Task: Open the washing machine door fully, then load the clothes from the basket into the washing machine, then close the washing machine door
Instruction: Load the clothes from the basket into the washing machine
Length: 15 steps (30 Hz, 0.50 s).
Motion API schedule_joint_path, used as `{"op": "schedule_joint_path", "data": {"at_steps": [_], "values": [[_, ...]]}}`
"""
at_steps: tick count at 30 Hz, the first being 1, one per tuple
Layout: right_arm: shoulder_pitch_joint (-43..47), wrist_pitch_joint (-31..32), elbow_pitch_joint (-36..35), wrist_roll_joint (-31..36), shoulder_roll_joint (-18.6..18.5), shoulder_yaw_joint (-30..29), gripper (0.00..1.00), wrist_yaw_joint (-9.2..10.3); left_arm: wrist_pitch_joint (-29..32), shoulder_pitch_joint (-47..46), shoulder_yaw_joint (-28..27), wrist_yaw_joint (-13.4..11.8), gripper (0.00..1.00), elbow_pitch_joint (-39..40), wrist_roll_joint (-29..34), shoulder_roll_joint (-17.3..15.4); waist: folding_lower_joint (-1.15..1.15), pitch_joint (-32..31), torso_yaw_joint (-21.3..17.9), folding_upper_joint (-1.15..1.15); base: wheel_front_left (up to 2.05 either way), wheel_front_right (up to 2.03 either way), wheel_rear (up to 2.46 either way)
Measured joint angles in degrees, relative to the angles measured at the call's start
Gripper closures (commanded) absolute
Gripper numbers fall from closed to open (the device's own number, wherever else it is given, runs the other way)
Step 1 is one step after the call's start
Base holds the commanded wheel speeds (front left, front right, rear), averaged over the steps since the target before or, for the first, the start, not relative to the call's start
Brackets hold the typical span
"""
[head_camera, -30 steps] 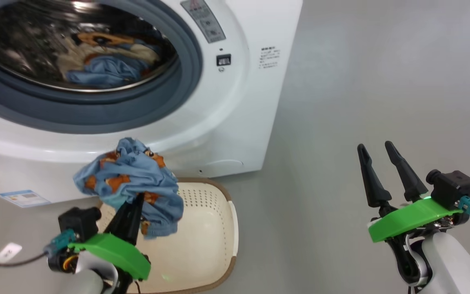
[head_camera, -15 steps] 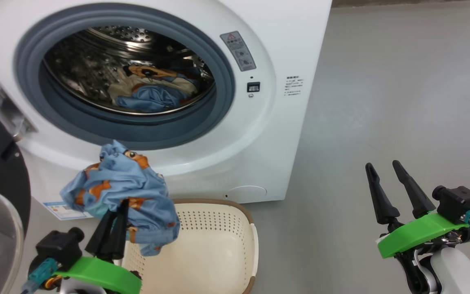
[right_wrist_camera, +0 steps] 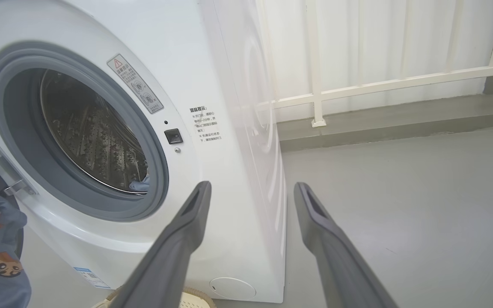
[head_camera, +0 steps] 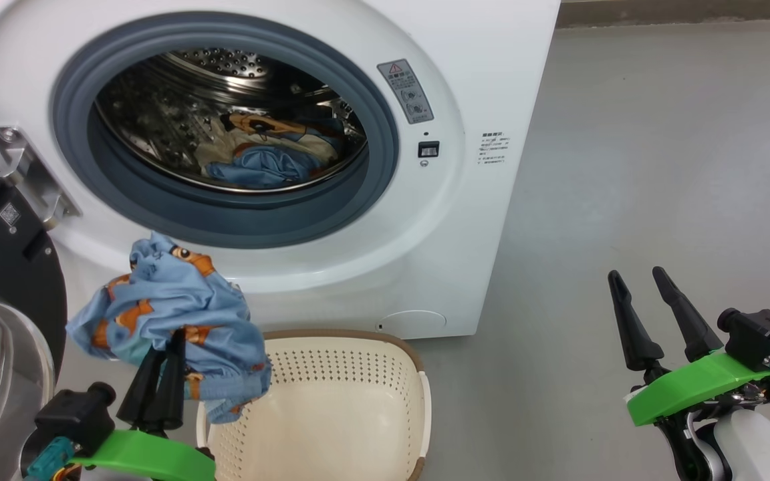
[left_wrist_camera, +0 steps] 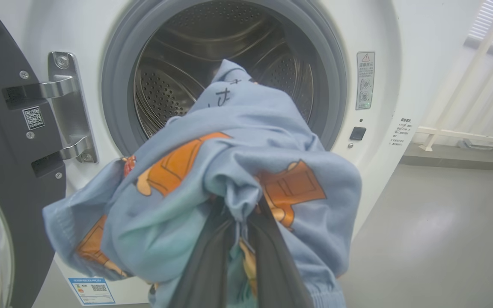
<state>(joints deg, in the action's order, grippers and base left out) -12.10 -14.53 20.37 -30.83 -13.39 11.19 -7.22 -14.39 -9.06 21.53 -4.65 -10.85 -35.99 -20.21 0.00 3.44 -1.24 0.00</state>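
Head view looks down on the washing machine (head_camera: pixel 505 80), whose round mouth is unobstructed. The washing machine door (head_camera: pixel 4 267) stands open to the left, its black rim and glass bowl at the picture's left edge, hung on a steel hinge (head_camera: pixel 27 174). The left jaws are clamped together on a bunched light-blue piece of the clothes (head_camera: pixel 178 300). It hangs in the air below the lower lip of the grey gasket (head_camera: pixel 375 194), just right of the door's rim and above the left rim of the basket (head_camera: pixel 418 381). A heap of blue and cream cloth (head_camera: pixel 258 164) lies low in the drum (head_camera: pixel 224 80). The basket stands on the floor (head_camera: pixel 659 167) close before the machine's front. The right jaws stand wide apart, holding nothing, well to the right over bare grey floor, clear of the machine's right edge. Right wrist view has a white railing (right_wrist_camera: pixel 357 85) beyond the machine's side panel, with open floor before it.
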Motion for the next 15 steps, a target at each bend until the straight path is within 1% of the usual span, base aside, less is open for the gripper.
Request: {"op": "schedule_joint_path", "data": {"at_steps": [8,13,15], "values": [[0.0,0.0,-0.2,0.0,-0.1,0.0,0.0,0.0,0.0,0.0,-1.1,0.4,1.0,0.0,0.7,1.4,0.0,0.0,-0.1,0.0,0.0,0.0,0.0],[0.0,0.0,-0.3,0.0,-0.1,0.0,0.0,0.0,0.0,0.0,-1.3,0.7,1.0,-0.1,1.0,1.4,0.0,0.2,-0.4,0.0,0.0,0.0,0.0],[0.0,0.0,-0.3,0.0,-0.1,0.0,0.0,0.0,0.0,0.0,-1.2,1.2,1.0,-0.3,1.3,1.3,0.0,0.3,-0.5,0.0,0.0,0.0,0.0]]}}
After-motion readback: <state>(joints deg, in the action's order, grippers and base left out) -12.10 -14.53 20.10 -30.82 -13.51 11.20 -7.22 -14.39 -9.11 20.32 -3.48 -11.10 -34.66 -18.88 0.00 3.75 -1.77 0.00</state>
